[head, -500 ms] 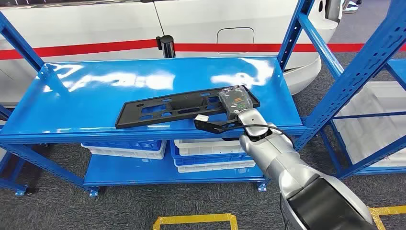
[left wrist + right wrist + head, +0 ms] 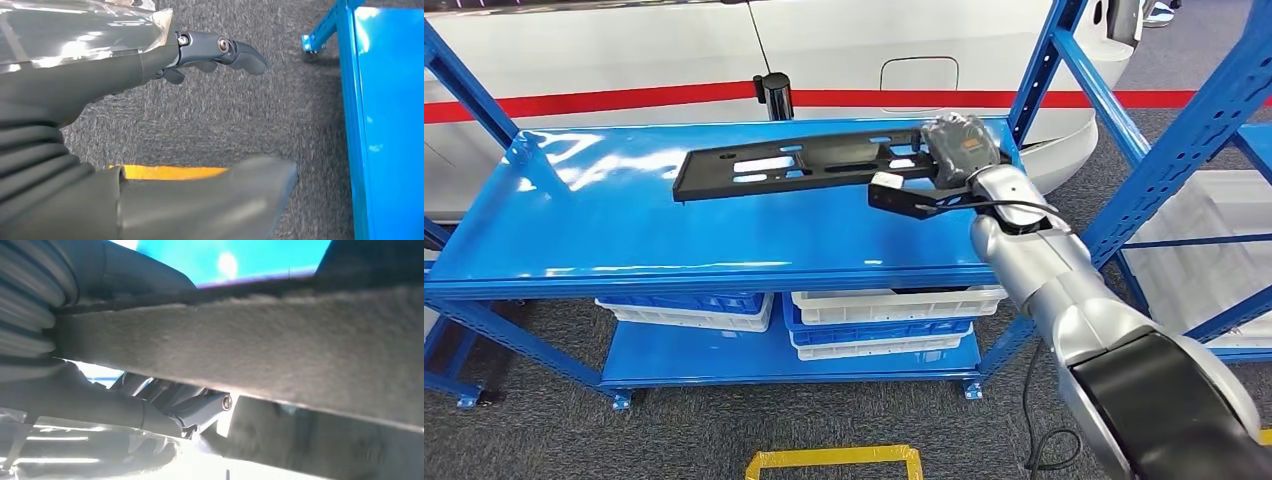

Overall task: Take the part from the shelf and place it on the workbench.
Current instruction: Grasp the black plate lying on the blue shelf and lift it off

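The part (image 2: 809, 163) sits over the shelf (image 2: 624, 220) top, toward its rear right, its right end held by the right hand (image 2: 954, 150). Crates (image 2: 884, 320) rest on the lower shelf level; a vehicle (image 2: 624, 50) stands behind

head view high over shelf (image 2: 724, 230), wrist views close, perhaps sideways

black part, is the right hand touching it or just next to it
Touching. In the head view the right hand grips the black part at one end. The right wrist view shows the part against the hand.
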Motion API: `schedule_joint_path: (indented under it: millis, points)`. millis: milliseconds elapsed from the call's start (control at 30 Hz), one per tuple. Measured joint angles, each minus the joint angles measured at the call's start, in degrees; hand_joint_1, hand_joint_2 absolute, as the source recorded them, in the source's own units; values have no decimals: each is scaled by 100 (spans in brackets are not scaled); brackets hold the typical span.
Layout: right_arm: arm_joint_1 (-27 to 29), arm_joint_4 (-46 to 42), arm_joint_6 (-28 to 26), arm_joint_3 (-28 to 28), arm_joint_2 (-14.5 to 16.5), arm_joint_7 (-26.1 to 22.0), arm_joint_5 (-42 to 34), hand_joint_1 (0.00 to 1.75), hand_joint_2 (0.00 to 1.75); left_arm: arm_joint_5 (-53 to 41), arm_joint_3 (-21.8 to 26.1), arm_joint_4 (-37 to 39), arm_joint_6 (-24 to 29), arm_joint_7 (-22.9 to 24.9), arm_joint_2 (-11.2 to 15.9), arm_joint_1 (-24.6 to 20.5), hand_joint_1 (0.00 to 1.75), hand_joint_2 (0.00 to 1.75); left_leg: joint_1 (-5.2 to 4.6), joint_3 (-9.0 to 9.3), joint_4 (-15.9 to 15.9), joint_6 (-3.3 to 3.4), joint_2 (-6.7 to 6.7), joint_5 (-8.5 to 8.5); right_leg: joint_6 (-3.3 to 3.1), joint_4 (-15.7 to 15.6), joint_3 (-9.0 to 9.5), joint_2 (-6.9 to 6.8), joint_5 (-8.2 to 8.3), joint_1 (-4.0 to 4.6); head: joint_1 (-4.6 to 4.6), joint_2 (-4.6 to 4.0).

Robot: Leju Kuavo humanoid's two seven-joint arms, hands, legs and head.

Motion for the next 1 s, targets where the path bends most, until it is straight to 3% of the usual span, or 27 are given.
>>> schedule_joint_path:
  millis: [100,200,300,500,700,1000]
  points:
    - [-169,-298,207,-148,-182,-338,-251,175,175,2,51,0,67,-24,-1,9,0,175,-1,0,0,0,0,0,0,0,-1,0,0,-1,1,0]
    - [-381,-843,792,-279,-474,-664,-794,175,175,35,120,0,175,-31,1,36,0,175,-3,-3,0,1,0,0,0,0,-3,0,0,-4,-1,0]
    - [-625,-1674,1292,-338,-819,-634,-1303,175,175,70,212,0,202,-31,11,81,0,175,-4,-3,0,1,0,-1,1,0,-4,-1,0,-6,0,0]
    - [-778,-2848,1664,-421,-1221,-574,-2446,175,175,138,371,-32,273,-32,17,94,0,175,-5,5,0,3,5,-4,1,-1,-4,2,-1,-8,-1,-1]
    - [-784,-3702,1746,-402,-1612,-521,-3089,175,175,263,556,-48,261,21,28,99,0,175,-2,7,-1,3,2,-4,0,-2,0,0,-1,-8,1,-1]
    - [-604,-3964,1700,-321,-1779,-543,-3252,175,175,341,691,-48,206,161,37,82,0,175,2,10,-1,3,5,-4,-1,-2,0,3,1,-8,-1,0]
